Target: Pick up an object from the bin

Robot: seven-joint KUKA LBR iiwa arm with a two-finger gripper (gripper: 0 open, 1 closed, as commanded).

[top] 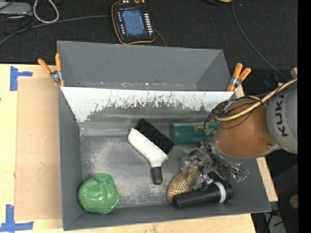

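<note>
1. My gripper (203, 168) hangs low at the right side of the bin (70, 169), near the front; I cannot tell whether it is spread or pressed together;
2. just beside it lie a golden ribbed thing (180, 187) and a black cylinder (194, 198), touching each other.

Arm (291, 125) comes in from the right, bent downward at its end; orange cover (241, 139) there w/ cables (238, 106) looped over its top; gripper (206, 168) hangs low, below-left of cover, pointing down
</note>
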